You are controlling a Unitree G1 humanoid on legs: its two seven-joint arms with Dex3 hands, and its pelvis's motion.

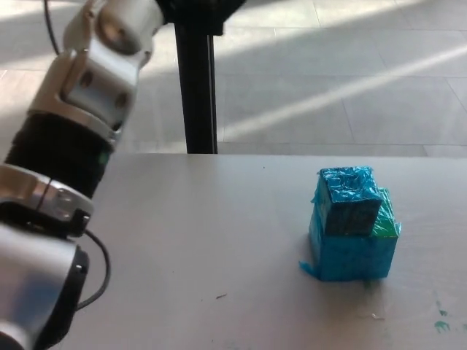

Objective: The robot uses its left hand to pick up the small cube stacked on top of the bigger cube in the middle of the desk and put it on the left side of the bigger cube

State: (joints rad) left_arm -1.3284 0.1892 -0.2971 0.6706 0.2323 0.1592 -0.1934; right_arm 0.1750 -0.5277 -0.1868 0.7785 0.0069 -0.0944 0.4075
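Head view: the small cube (349, 198), wrapped in dark blue tape, is seen stacked on the bigger cube (354, 248), which is wrapped in lighter cyan tape with a green patch showing at its right upper edge. The small cube is set toward the left and front of the bigger cube's top and appears roughly square to it. Both are carried by the pale table (204, 262), right of its middle. No container is shown; the only thing bearing another is the bigger cube.

The left arm (73, 146) is seen coming up the left edge of the picture, with silver and black segments and a thin black cable looped beside it. Its upper end passes out of the top of the frame near a black post (197, 87), so the left hand cannot be made out, and whether its fingers are spread or pressed together cannot be told. The stacked cubes lie well apart from the arm, to its right and lower in the picture, with bare table between them. The right hand is not shown.

A few small green specks (440, 321) are seen on the table right of the cubes. Beyond the table a tiled floor (328, 80) is crossed by bands of sunlight.
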